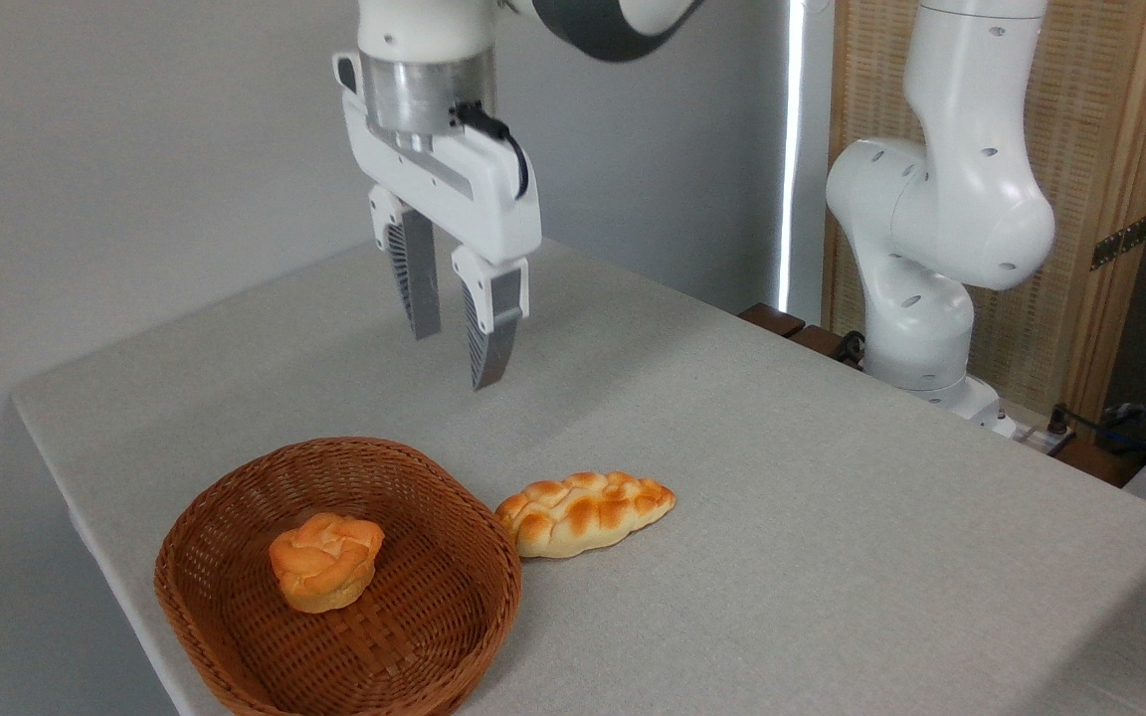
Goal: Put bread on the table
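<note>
The bread [584, 513], a long braided loaf with browned ridges, lies flat on the table [832, 557], outside the wicker basket [235, 636]. Its left pointed end sits just beside the basket's rim at about the rim's 2 o'clock; whether the two actually touch cannot be told. The loaf's long axis runs roughly from 8 o'clock up toward 2 o'clock, with the right tip a little higher in the picture than the left.

Inside the basket a small round orange bun [325, 560] rests on the woven floor, left of centre and well apart from the loaf.

The gripper [457, 356] hangs in the air above the table, at about 11 o'clock from the bread and well clear of it. Its two ribbed fingers [485, 333] point downward with a plain gap between them, so the jaws stand spread and hold nothing. A black cable loops along the side of the gripper body, below the metal wrist ring.

The white arm [931, 219] rises from its base at the far right edge of the table, at about 2 o'clock from the loaf, in front of a wooden screen with woven panels. The grey-beige cloth covers the tabletop smoothly, and a grey wall stands behind it on the left
</note>
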{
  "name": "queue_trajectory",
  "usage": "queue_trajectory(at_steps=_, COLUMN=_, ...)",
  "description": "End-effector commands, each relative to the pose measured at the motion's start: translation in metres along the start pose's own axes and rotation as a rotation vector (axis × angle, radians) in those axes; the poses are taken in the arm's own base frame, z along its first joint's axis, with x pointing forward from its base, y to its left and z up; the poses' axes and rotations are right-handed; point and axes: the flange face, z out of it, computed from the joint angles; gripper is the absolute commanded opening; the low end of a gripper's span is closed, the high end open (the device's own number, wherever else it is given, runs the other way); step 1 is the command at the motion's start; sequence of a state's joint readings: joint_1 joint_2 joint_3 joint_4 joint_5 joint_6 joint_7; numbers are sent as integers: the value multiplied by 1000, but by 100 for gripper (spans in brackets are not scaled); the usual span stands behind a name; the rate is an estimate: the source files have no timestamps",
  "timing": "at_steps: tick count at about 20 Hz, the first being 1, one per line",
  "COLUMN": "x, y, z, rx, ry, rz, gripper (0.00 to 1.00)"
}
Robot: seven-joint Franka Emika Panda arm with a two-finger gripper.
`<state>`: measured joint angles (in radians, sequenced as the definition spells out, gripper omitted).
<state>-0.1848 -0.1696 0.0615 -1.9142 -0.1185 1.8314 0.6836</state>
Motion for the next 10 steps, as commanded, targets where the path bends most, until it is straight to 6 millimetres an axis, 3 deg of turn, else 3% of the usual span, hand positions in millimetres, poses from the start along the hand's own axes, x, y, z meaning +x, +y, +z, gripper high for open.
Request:
queue_trajectory(at_steps=1, x=14, y=-14, z=-18, rx=21, ry=-8, rz=-23, gripper=100)
queue_trajectory(at_steps=10, x=23, y=-28, z=-35, rx=-7, ry=-65, rz=-25, gripper=100)
